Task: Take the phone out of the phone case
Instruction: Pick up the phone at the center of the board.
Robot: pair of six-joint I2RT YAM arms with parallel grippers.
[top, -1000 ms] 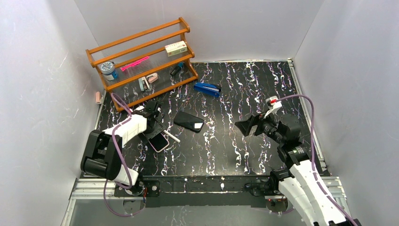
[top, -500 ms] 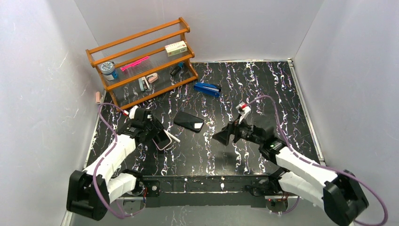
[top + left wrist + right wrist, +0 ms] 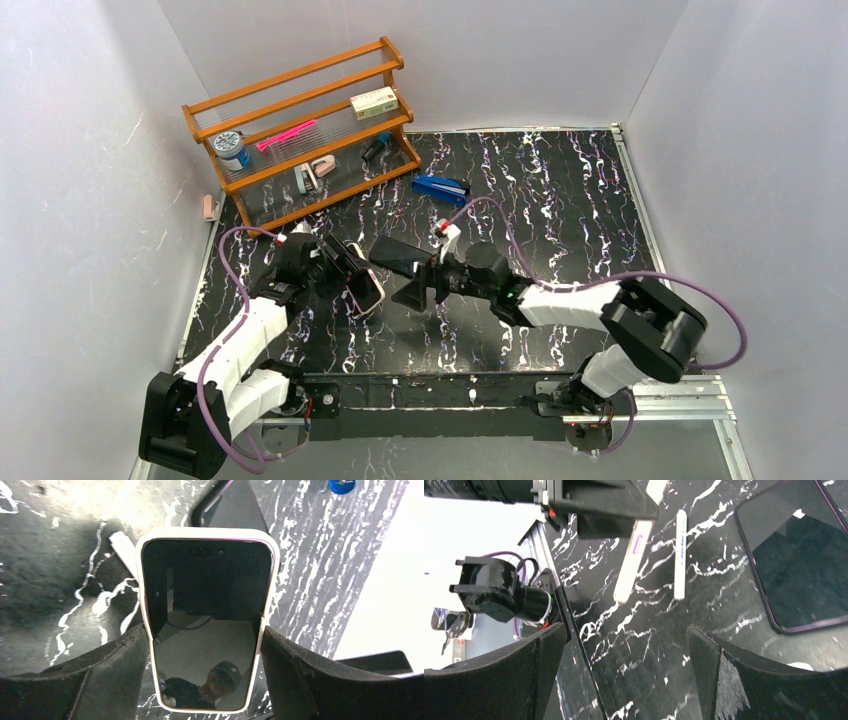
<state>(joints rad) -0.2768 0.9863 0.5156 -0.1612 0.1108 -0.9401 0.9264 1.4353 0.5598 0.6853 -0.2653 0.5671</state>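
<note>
Left of centre of desk, cased phone (image 3: 207, 620) is being clamped by its sides in left gripper (image 3: 347, 276), while right gripper (image 3: 415, 290) is being held spread alongside, presumably to pry case (image 3: 207, 533) off.

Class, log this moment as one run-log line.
left gripper: shut on cased phone | right gripper: open, facing it | second phone: lying flat

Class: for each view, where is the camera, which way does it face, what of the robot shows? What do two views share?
Top external: fixed above, behind both arms, looking down on them, table and rack.
Left wrist: on the left arm, facing the cased phone clamped in its jaws.
Right wrist: on the right arm, facing the left arm; its open jaws frame the view.
Shared: both wrists see the cased phone and dark phone.
</note>
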